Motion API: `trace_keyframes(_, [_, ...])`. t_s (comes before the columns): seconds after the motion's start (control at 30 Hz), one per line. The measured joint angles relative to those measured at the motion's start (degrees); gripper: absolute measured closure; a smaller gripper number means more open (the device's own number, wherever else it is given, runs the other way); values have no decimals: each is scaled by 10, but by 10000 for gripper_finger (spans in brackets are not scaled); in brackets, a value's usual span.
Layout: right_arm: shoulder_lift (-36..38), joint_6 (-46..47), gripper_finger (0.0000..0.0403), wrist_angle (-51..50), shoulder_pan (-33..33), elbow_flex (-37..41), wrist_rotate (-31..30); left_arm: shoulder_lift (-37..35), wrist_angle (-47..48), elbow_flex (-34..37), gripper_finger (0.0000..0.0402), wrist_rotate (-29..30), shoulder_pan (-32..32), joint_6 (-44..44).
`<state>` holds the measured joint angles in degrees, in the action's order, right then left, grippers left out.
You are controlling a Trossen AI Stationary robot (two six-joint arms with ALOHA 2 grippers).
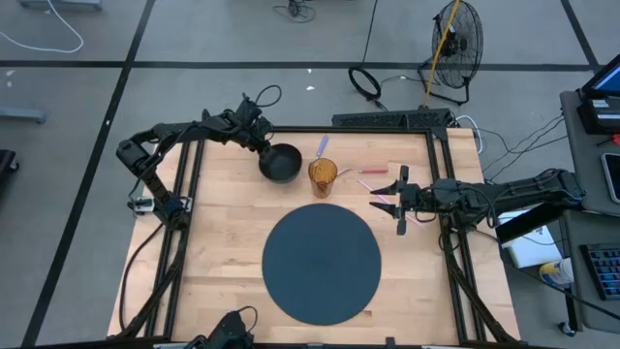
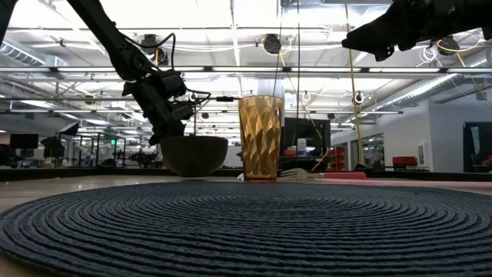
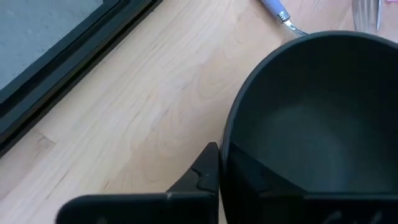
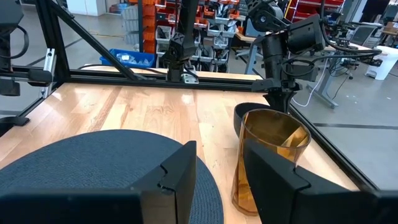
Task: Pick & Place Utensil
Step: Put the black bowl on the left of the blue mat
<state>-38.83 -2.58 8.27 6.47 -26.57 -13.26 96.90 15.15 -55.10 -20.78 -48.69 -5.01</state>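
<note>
Utensils: we see a pink-handled fork (image 1: 371,171) lying on the wooden bench (image 1: 223,223) just beside the amber ribbed plastic cup (image 1: 323,175).
Left pincer (image 1: 263,147): we find it clamped on the rim of the black round bowl (image 1: 281,162).
Right pincer (image 1: 401,200): we see it partly open, holding nothing, above the bench beside the dark round woven placemat (image 1: 322,263).

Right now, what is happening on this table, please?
The left claw is shut on the rim of the black bowl, at the back of the wooden table. The right claw hangs open above the table, beside the amber cup. A pink-handled utensil lies beside the cup, not yet picked. The round dark placemat carries nothing.
</note>
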Motion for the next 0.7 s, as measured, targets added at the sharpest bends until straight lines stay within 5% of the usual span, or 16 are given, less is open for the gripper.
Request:
trace_keyframes(0.33, [0, 0, 273, 0, 0, 0, 0, 0, 0, 0, 359, -1, 0, 1])
trace_keyframes(0.7, [0, 0, 273, 5, 0, 28, -2, 0, 1, 0, 393, -1, 0, 0])
